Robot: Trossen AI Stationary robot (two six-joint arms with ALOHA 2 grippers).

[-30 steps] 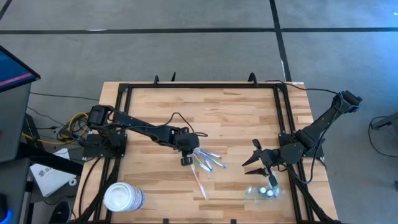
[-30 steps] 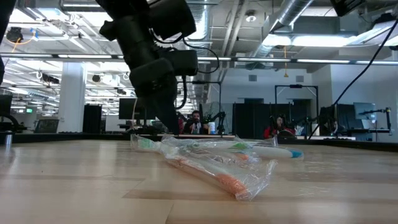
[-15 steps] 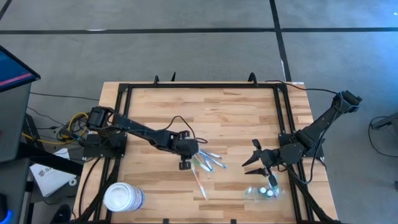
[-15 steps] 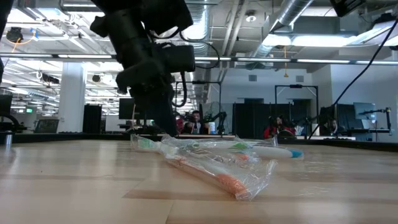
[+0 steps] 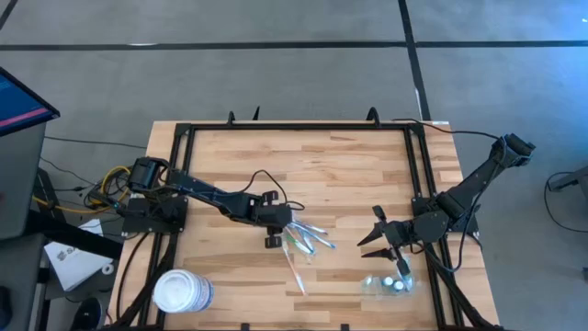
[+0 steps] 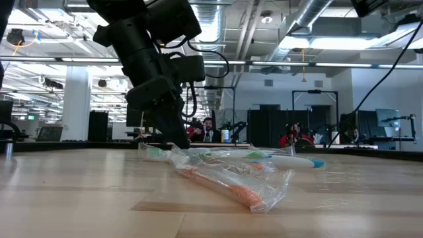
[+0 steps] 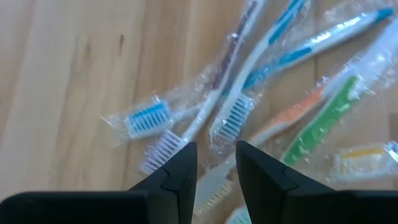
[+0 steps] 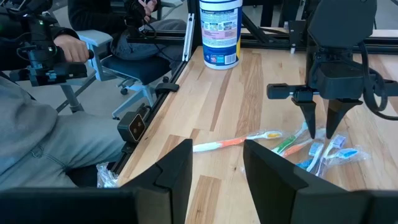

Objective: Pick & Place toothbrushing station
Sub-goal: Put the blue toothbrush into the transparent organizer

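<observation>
The toothbrushing station (image 5: pixel 386 284), a small clear plastic holder, lies on the wooden table (image 5: pixel 340 175) near its front right corner, just in front of the right gripper (image 5: pixel 376 239), whose fingers are partly open and hold nothing. Well apart, near the table's middle, a loose pile of wrapped toothbrushes (image 5: pixel 303 244) fans out; the left wrist view shows at least five of them (image 7: pixel 249 112), with blue, orange and green handles. The left gripper (image 5: pixel 276 232) hangs just over the pile's edge, fingers (image 7: pixel 180 174) narrowly parted, gripping nothing. One large white round tub (image 5: pixel 182 291) stands at the front left corner.
</observation>
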